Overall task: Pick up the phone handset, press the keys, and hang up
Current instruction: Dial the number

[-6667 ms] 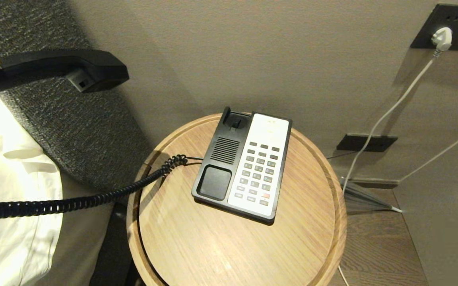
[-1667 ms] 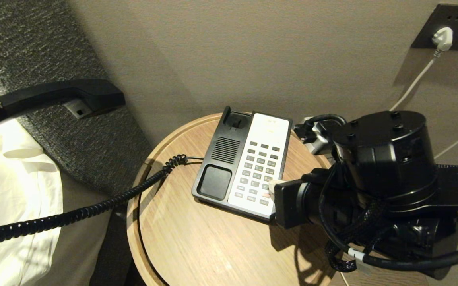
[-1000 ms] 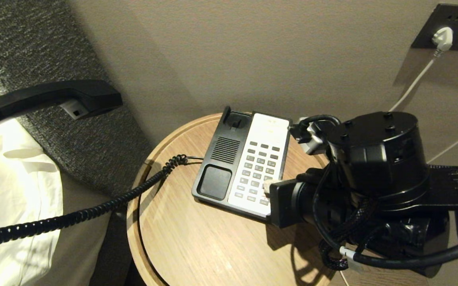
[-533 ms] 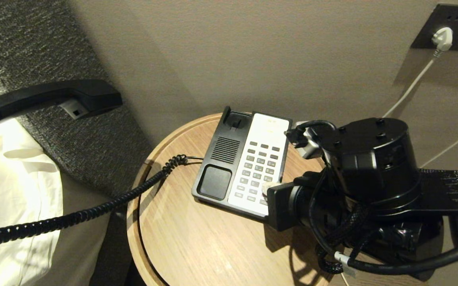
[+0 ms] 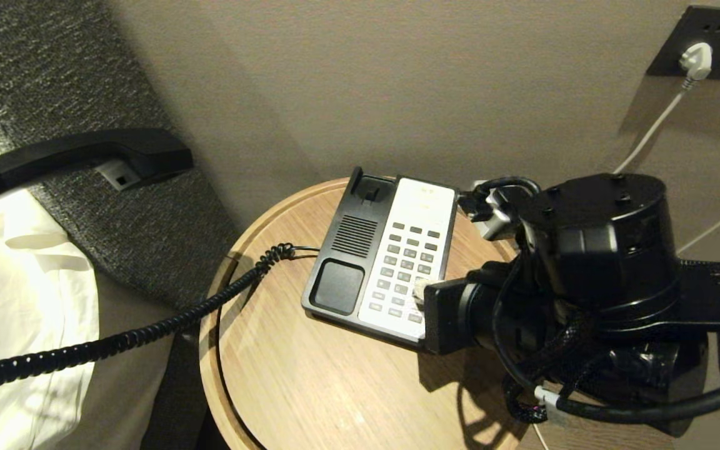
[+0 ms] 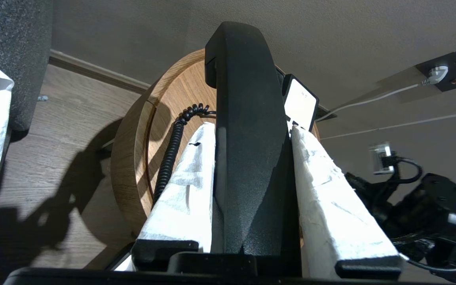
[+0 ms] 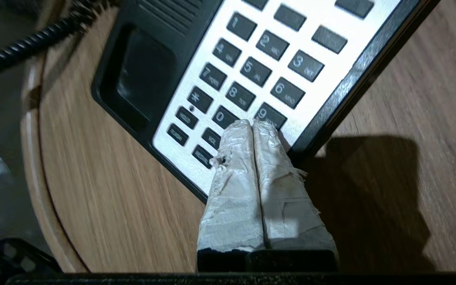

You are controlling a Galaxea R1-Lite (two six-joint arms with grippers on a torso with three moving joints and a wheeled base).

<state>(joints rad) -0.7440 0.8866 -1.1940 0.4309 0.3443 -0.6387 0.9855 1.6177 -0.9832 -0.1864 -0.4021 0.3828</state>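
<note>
The black phone handset point(image 5: 85, 156) hangs in the air to the left of the round wooden table point(image 5: 310, 387), and my left gripper point(image 6: 251, 128) is shut on its middle. Its coiled cord point(image 5: 147, 331) runs down to the black-and-white phone base point(image 5: 341, 250), whose cradle is empty. My right gripper point(image 7: 251, 123) is shut, fingertips pressed together. It sits low over the bottom right of the keys point(image 7: 251, 71), between the 0 and the 9, and hides the key beneath it. In the head view its white tip point(image 5: 420, 289) shows at the keypad's right edge.
A grey upholstered headboard point(image 5: 85, 75) and white bedding point(image 5: 22, 300) lie left of the table. A white plug point(image 5: 694, 59) sits in a wall socket at the top right, and its cable runs down behind my right arm. The wall stands close behind the phone.
Since the earliest frame my right arm has come in from the right and brought its shut tips over the keypad. Over the last second it only dipped slightly and rose again. The handset is held still.
</note>
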